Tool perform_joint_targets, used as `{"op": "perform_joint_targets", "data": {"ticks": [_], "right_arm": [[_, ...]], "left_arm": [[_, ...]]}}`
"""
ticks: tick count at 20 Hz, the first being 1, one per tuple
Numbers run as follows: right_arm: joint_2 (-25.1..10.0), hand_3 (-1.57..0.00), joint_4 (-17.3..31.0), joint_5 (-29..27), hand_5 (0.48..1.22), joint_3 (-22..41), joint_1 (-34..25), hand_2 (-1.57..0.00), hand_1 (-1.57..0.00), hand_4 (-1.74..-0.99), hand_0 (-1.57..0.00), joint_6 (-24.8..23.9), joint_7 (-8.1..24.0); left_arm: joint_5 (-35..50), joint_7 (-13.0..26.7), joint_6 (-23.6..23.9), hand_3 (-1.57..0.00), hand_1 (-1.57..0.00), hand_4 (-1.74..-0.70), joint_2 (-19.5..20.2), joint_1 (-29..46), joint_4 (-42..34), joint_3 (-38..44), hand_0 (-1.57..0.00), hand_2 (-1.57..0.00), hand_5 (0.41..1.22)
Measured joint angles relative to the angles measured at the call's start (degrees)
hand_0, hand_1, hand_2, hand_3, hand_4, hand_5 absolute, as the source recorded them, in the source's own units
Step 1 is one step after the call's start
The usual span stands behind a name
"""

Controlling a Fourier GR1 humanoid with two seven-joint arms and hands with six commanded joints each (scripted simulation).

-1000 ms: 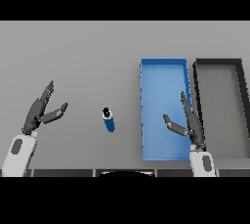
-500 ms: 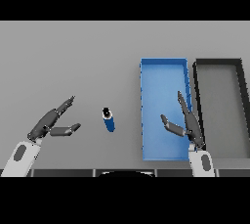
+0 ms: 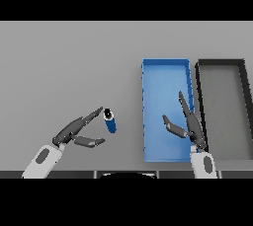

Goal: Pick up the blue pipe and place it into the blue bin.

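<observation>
We see the blue pipe [image 3: 110,121] standing upright on the grey bench [image 3: 69,67], left of the blue bin [image 3: 165,72], long axis approx. vertical, dark open end at top. Left robot hand [image 3: 74,132] open just left of pipe, holding nothing; contact unclear. Right robot hand [image 3: 188,124] open over bin, empty. Dark bin [image 3: 221,64] right of blue bin, edge cut off.
</observation>
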Motion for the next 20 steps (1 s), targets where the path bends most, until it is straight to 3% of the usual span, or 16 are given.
{"op": "perform_joint_targets", "data": {"ticks": [2,5,7,12,15,17,18,20], "right_arm": [[0.25,0.00,-0.64,-0.59,0.652,0.02,0.69,0.00,0.00,-1.305,0.00,0.21,0.11],[0.41,0.00,-0.25,-0.47,0.653,0.02,0.10,0.00,0.00,-1.314,0.00,0.11,1.57],[0.00,0.00,-1.43,-1.27,0.655,-0.31,1.00,0.00,0.00,-1.320,0.00,0.56,0.87],[-0.20,0.00,0.34,-1.14,0.665,-0.84,0.17,0.00,0.00,-1.323,0.00,0.49,2.22],[-0.08,0.00,-0.91,-0.42,0.664,-0.23,1.99,0.00,0.00,-1.321,0.00,0.31,0.16],[0.34,0.00,-0.41,-0.73,0.664,-0.27,0.99,0.00,0.00,-1.320,0.00,0.25,1.34],[-0.05,0.00,-0.76,-0.86,0.663,-0.59,1.37,0.00,0.00,-1.319,0.00,0.25,0.92],[-0.58,0.00,-1.43,-1.59,0.666,-0.87,1.66,0.00,0.00,-1.319,0.00,0.87,0.20]], "left_arm": [[-2.53,-2.71,1.26,0.00,0.00,-1.22,-1.79,0.38,0.79,-1.28,0.00,0.00,0.495],[-4.32,-2.24,3.26,0.00,0.00,-1.23,-5.42,-1.53,3.19,-2.18,0.00,0.00,0.502],[-4.60,-0.90,3.85,0.00,0.00,-1.22,-7.94,-3.82,5.79,-2.28,0.00,0.00,0.502],[-8.18,-2.86,5.73,0.00,0.00,-1.16,-12.29,-7.43,12.20,-3.40,0.00,0.00,0.491],[-6.44,-3.56,4.58,-0.02,0.00,-1.22,-14.64,-8.07,13.52,-3.48,0.00,-0.02,0.536],[-4.80,-4.18,3.49,-0.20,-0.09,-1.28,-15.87,-8.27,14.59,-3.16,0.00,-0.21,0.607],[-4.95,-4.66,3.84,-0.47,-0.25,-1.31,-16.81,-7.91,14.45,-3.63,-0.09,-0.39,0.730],[-2.54,-4.09,3.49,-0.84,-0.71,-1.45,-18.10,-7.98,14.95,-2.57,-0.59,-0.82,0.906]]}}
